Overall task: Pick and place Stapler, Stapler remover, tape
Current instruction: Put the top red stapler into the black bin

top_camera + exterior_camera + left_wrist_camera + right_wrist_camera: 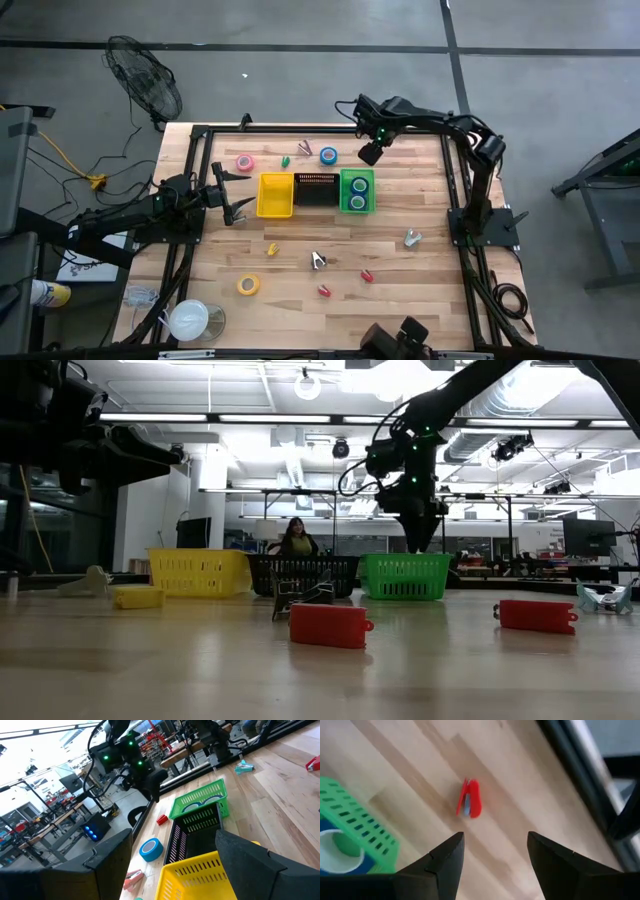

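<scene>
My fingers (250,857) stand apart over the yellow bin (195,877). Beyond the yellow bin sits the black bin (192,827), then the green bin (197,800) with blue tape rolls (212,800) inside. Beside the black bin lies a blue tape roll (151,849). The other arm's gripper (152,782) hangs beyond that roll.

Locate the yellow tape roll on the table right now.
In the high view, the yellow tape roll lies alone on the table's near-left part, well below the yellow bin and right of the white roll.
</scene>
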Robot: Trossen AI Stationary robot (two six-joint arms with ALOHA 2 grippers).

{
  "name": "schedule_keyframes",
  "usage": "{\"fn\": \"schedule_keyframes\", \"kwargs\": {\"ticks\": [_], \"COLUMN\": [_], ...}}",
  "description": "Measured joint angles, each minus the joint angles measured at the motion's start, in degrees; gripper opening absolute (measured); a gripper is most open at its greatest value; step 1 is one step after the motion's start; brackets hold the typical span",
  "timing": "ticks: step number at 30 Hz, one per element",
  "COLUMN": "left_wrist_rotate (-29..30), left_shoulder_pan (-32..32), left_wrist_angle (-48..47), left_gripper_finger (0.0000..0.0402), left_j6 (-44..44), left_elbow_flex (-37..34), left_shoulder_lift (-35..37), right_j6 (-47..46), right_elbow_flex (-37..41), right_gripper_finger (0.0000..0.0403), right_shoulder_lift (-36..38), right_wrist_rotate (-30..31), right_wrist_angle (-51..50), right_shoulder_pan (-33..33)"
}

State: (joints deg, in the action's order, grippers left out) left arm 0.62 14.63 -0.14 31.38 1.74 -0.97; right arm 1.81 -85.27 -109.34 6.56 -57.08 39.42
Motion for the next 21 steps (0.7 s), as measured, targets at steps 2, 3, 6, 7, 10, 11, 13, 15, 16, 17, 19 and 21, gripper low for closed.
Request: {"fn": "schedule_keyframes", "kwargs": {"ticks": [2,3,6,7,10,11,13,15,16,17,19,21], "left_wrist_rotate": [0.00,0.00,0.00,0.00,0.00,0.00,0.00,0.00,0.00,0.00,0.00,0.00], "left_shoulder_pan": [0.00,-0.01,-0.02,-0.02,0.00,0.00,-0.01,-0.02,-0.02,0.00,-0.02,-0.02], "left_wrist_angle": [0.01,0.00,0.01,0.00,0.02,0.02,0.01,0.00,0.02,0.00,0.01,0.01], "left_gripper_finger": [0.0282,0.0282,0.0282,0.0282,0.0282,0.0282,0.0282,0.0282,0.0282,0.0282,0.0282,0.0282], "left_j6": [0.00,0.00,0.00,0.00,0.00,0.00,0.00,0.00,0.00,0.00,0.01,0.00], "left_elbow_flex": [0.02,0.01,0.01,0.00,0.00,0.02,0.01,0.02,0.02,0.00,0.00,0.01], "left_shoulder_lift": [0.00,0.00,0.00,0.00,0.00,0.00,-0.01,0.00,-0.02,0.00,0.00,-0.01], "right_j6": [2.34,3.29,5.95,6.56,7.76,7.84,7.98,8.41,8.60,8.72,8.73,8.73], "right_elbow_flex": [0.00,0.00,0.00,0.00,0.00,0.00,0.00,0.00,0.00,0.00,0.00,0.00], "right_gripper_finger": [0.0209,0.0209,0.0209,0.0209,0.0209,0.0209,0.0209,0.0209,0.0209,0.0209,0.0209,0.0209], "right_shoulder_lift": [0.00,0.00,0.00,-0.02,-0.07,-0.07,-0.07,-0.07,-0.07,-0.07,-0.07,-0.07], "right_wrist_rotate": [-0.60,-1.26,-2.62,-2.86,-3.34,-3.42,-3.47,-4.13,-4.20,-4.13,-3.84,-3.89], "right_wrist_angle": [1.98,2.65,3.85,4.29,5.11,5.37,5.96,5.95,5.96,5.99,6.09,6.28], "right_shoulder_pan": [0.40,0.62,1.00,1.12,1.17,1.18,1.35,1.48,1.50,1.50,1.50,1.50]}}
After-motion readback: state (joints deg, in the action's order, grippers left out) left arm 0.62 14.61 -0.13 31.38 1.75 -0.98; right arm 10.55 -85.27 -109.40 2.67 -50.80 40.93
